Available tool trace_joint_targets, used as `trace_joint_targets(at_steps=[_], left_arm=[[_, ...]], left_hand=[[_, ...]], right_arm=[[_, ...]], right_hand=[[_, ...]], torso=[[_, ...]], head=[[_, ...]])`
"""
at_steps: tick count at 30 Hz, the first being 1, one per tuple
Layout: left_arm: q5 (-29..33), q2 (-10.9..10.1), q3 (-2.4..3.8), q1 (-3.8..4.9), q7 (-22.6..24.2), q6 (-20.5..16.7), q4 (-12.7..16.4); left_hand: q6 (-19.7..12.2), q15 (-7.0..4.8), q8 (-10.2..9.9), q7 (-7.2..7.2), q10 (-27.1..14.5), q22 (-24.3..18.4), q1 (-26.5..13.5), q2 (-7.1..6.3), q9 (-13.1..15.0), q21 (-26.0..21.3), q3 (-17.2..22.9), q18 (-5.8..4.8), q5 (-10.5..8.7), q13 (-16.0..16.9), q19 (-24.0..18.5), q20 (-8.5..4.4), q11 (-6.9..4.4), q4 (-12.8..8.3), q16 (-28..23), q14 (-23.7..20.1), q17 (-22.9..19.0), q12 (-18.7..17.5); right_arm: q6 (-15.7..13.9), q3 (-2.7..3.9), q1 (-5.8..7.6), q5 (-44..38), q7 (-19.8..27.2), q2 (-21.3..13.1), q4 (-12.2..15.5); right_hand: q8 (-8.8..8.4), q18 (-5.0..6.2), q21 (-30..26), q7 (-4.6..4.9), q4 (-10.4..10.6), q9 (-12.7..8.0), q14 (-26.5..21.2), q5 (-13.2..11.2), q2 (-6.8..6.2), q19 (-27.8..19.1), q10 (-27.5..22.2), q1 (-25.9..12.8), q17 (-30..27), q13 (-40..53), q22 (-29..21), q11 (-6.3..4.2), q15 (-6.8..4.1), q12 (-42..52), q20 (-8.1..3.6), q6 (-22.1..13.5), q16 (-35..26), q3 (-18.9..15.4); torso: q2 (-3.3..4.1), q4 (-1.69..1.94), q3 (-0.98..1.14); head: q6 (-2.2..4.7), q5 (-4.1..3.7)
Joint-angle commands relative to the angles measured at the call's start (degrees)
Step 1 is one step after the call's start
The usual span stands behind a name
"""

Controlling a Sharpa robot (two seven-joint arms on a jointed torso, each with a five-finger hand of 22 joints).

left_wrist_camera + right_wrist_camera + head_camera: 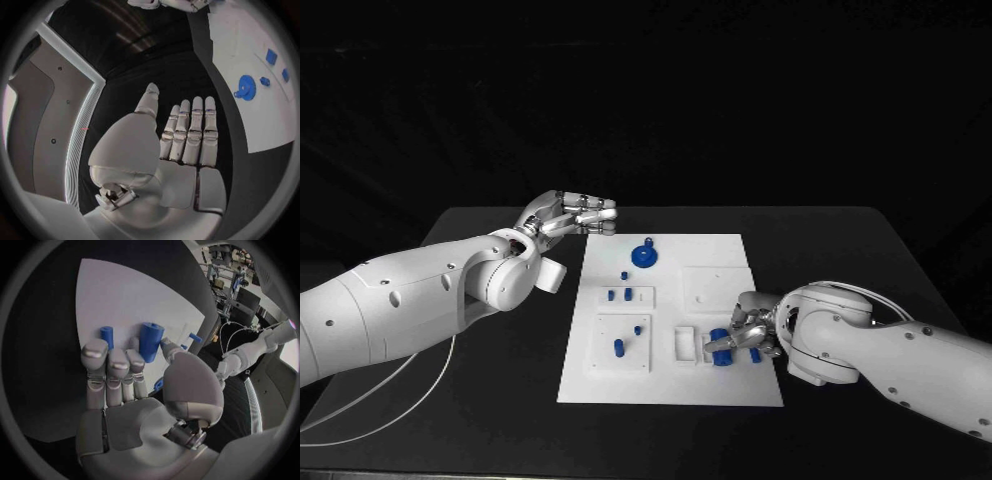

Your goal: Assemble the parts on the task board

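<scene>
Right hand (744, 332) pinches a blue cylinder (150, 340); left hand (568, 216) hovers, fingers extended, empty.

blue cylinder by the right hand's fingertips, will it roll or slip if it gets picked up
The blue cylinder looks like a smooth, rigid plastic peg, so it probably won't flex but could slip between the right hand's metal fingers. Being round, it would likely roll if laid on the task board. It seems small, so probably light.

Left hand (181, 145) flat, empty — beside task board (250, 45).
</scene>
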Motion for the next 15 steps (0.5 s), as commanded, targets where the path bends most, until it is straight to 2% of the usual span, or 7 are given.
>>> trace_joint_targets(at_steps=[1, 4, 5, 7, 11, 13, 15], left_arm=[[0.4, 0.1, 0.04, 0.0, 0.5, 0.9, 0.1], [0.4, 0.1, 0.04, 0.0, 0.4, 0.9, 0.1], [0.4, 0.0, 0.04, 0.0, 0.3, 0.9, 0.1], [0.4, 0.0, 0.04, 0.0, 0.3, 0.9, 0.1], [0.4, 0.0, 0.04, 0.0, 0.1, 0.9, 0.1], [0.4, 0.0, 0.04, 0.0, 0.1, 1.0, 0.1], [0.4, 0.0, 0.04, 0.0, 0.0, 1.0, 0.1]], left_hand=[[0.2, 0.11, 0.0, 0.31, -0.2, -0.3, -0.4, 0.1, 0.0, 0.2, -0.1, 0.09, 0.33, 0.0, 0.3, -0.13, 0.16, -0.2, -0.2, -0.1, 0.1, -0.1], [0.2, 0.11, 0.0, 0.31, -0.2, -0.3, -0.4, 0.1, 0.0, 0.2, -0.1, 0.09, 0.33, 0.0, 0.3, -0.13, 0.16, -0.2, -0.2, -0.1, 0.1, -0.1], [0.2, 0.11, 0.0, 0.31, -0.2, -0.3, -0.4, 0.1, 0.0, 0.2, -0.1, 0.09, 0.33, 0.0, 0.3, -0.13, 0.16, -0.2, -0.2, -0.1, 0.1, -0.1], [0.1, 0.11, -0.1, 0.33, -0.2, -0.3, -0.3, 0.19, 0.0, 0.2, 0.0, 0.09, 0.33, 0.0, 0.3, -0.13, 0.17, -0.3, -0.2, -0.1, 0.1, -0.1], [0.1, 0.12, 0.0, 0.32, -0.2, -0.4, -0.2, 0.23, 0.0, 0.2, 0.0, 0.09, 0.38, 0.0, 0.3, -0.13, 0.18, -0.4, -0.2, -0.1, 0.1, -0.1], [0.1, 0.11, 0.0, 0.31, -0.2, -0.4, -0.2, 0.32, 0.0, 0.2, 0.1, 0.09, 0.38, 0.0, 0.3, -0.13, 0.18, -0.4, -0.2, -0.1, 0.1, -0.1], [0.1, 0.11, 0.0, 0.31, -0.2, -0.4, -0.2, 0.32, 0.0, 0.2, 0.1, 0.09, 0.38, 0.0, 0.3, -0.13, 0.18, -0.4, -0.2, -0.1, 0.1, -0.1]], right_arm=[[2.0, -1.19, -0.93, 0.0, -1.7, 0.5, -0.3], [2.2, -1.62, -0.94, -0.1, -1.8, 0.6, -0.6], [2.3, -1.76, -0.94, -0.1, -1.8, 0.7, -0.7], [2.1, -1.95, -0.95, -0.3, -1.8, 0.7, -0.8], [0.6, -2.17, -0.95, -0.6, -1.8, 0.7, -1.0], [-0.5, -2.22, -0.95, -0.4, -1.8, 0.6, -1.1], [-2.1, -2.25, -0.95, 0.2, -1.8, 0.4, -1.0]], right_hand=[[-0.1, -0.87, -0.3, 0.05, -1.3, -35.9, 0.4, 0.0, 0.48, 3.1, -0.2, 1.6, 0.1, 0.1, 5.2, 0.09, 0.01, -0.2, 0.1, -0.2, -0.2, 0.9], [-0.13, -0.78, -0.4, 0.2, -4.3, -35.9, 0.5, 0.5, 1.01, 3.1, -0.3, 2.1, 0.0, 0.2, 5.2, 0.21, 0.13, -0.2, 0.28, -0.2, -0.4, 2.1], [-0.13, -0.76, -0.4, 0.19, -5.1, -35.9, 0.5, 1.9, 1.16, 3.1, -0.3, 2.6, 0.0, 0.2, 5.2, 0.22, 0.12, -0.2, 0.3, -0.2, -0.3, 2.2], [-0.14, -0.75, -0.3, 0.16, -7.5, -36.0, 0.4, 7.0, 1.78, 3.1, -0.4, 3.8, 0.0, 0.1, 5.2, 0.18, 0.1, -0.2, 0.3, -0.2, -0.4, 1.5], [-0.17, -0.79, -0.4, 0.01, -13.3, -36.4, 0.4, 13.8, 4.8, 3.1, -0.6, 6.1, 0.0, 0.1, 5.2, -0.06, -0.06, -0.4, 0.18, 0.3, -0.5, 1.8], [-0.17, -0.82, -0.4, 0.08, -15.7, -36.6, 0.4, 16.0, 5.59, 3.1, -0.7, 6.1, 0.0, 0.0, 5.3, -0.12, -0.11, -0.5, 0.11, 0.6, -0.6, 3.1], [-0.14, -0.85, -0.3, 0.11, -18.0, -36.7, 0.4, 16.8, 6.36, 3.1, -0.8, 5.4, 0.0, 0.0, 5.3, -0.22, -0.16, -0.5, 0.07, 0.9, -0.6, 4.8]], torso=[[-0.05, -0.1, -0.08], [-0.04, -0.08, -0.07], [-0.04, -0.06, -0.06], [-0.04, -0.04, -0.05], [-0.01, -0.03, 0.0], [-0.01, -0.03, -0.02], [-0.01, -0.02, -0.01]], head=[[0.06, 0.1], [-0.01, 0.15], [-0.03, 0.16], [-0.02, 0.21], [-0.04, 0.2], [-0.05, 0.23], [-0.04, 0.26]])
